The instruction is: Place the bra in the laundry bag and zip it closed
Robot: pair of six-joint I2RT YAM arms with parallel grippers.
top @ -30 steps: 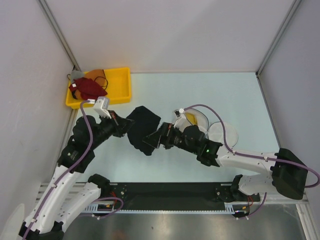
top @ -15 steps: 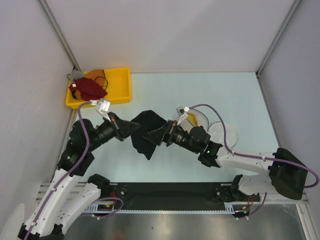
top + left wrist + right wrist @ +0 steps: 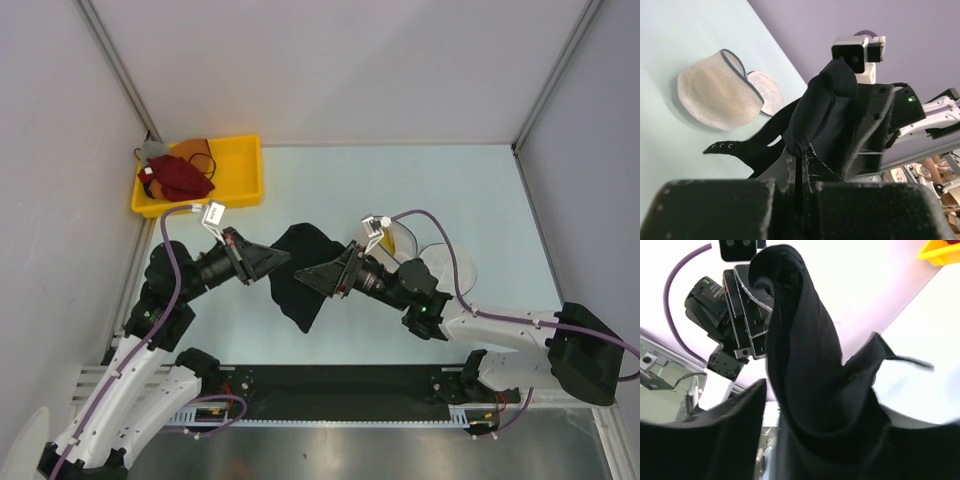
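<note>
Above the middle of the table, the left gripper [image 3: 800, 167] pinches the black bra [image 3: 297, 243] tight, holding it up between the two arms. The right gripper [image 3: 822, 445] straddles the same fabric with its fingers partly apart; whether they clamp it cannot be told. The step in hand looks like the handover of the bra to the right gripper; the laundry bag [image 3: 720, 92] lies open on the right arm's side. The next move calls for lowering the bra into one half.

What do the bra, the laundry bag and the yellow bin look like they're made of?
Bra: soft matte black fabric; it folds and drapes, probably padded.
Laundry bag: white see-through mesh, likely synthetic, on a stiff dark rim holding its dome shape.
Yellow bin: smooth, slightly glossy rigid plastic, by its moulded walls.
</note>
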